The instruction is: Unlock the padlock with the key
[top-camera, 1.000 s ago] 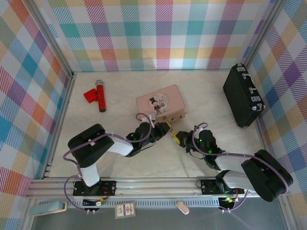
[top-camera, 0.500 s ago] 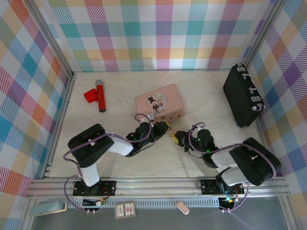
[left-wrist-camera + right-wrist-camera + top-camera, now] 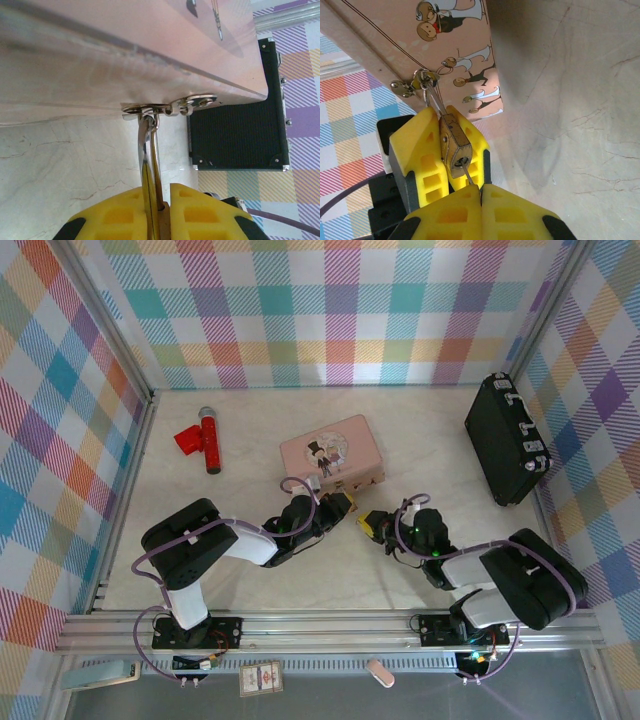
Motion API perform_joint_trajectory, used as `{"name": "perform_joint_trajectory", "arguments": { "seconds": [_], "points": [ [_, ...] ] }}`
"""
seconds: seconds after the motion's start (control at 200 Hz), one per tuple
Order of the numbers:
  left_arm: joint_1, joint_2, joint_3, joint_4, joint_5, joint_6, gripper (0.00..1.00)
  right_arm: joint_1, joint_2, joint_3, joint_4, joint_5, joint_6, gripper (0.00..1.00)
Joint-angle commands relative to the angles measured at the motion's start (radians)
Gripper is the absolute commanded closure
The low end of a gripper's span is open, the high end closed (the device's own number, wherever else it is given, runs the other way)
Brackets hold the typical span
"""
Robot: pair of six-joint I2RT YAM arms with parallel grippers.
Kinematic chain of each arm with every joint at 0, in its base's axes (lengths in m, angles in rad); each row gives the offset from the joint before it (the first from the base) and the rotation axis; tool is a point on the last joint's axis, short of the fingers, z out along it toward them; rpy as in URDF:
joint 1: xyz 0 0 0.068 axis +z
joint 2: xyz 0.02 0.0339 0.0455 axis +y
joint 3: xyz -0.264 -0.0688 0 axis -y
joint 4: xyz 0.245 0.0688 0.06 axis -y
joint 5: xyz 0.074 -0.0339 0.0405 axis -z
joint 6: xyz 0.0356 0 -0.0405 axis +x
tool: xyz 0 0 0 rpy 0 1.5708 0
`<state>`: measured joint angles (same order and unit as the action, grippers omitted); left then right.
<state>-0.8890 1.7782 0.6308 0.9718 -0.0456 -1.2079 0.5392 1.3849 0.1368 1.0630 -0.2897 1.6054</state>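
I see open tabletop [image 3: 430,440] between the pink box [image 3: 333,452] and the black case [image 3: 505,440]. At the box's near edge, the left gripper [image 3: 345,506] and right gripper [image 3: 369,525] crowd each other.

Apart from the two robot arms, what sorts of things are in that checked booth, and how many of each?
Boxes: 2 (pink illustrated tin box, black hard case)
Padlocks: 1 (small brass padlock)
Keys: 1 (thin grey metal key)
Others: 2 (red stick-shaped object with grey tip, red block-like object)
Total: 6
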Motion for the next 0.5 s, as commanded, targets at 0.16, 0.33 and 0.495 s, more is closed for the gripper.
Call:
{"name": "perform_joint_trajectory", "arguments": {
  "seconds": [0.16, 0.33, 0.495],
  "points": [
    [-0.05, -0.058, 0.031, 0.213, 0.11, -0.024, 1.0, -0.025, -0.046, 0.062, -0.048, 0.024, -0.032, 1.0],
    [-0.056, -0.06, 0.043, 0.207, 0.11, -0.021, 1.0, -0.012, -0.024, 0.065, -0.024, 0.018, -0.024, 1.0],
    [-0.061, -0.056, 0.053, 0.194, 0.109, -0.015, 1.0, 0.024, -0.002, 0.076, 0.003, 0.029, -0.014, 1.0]
  ]
}}
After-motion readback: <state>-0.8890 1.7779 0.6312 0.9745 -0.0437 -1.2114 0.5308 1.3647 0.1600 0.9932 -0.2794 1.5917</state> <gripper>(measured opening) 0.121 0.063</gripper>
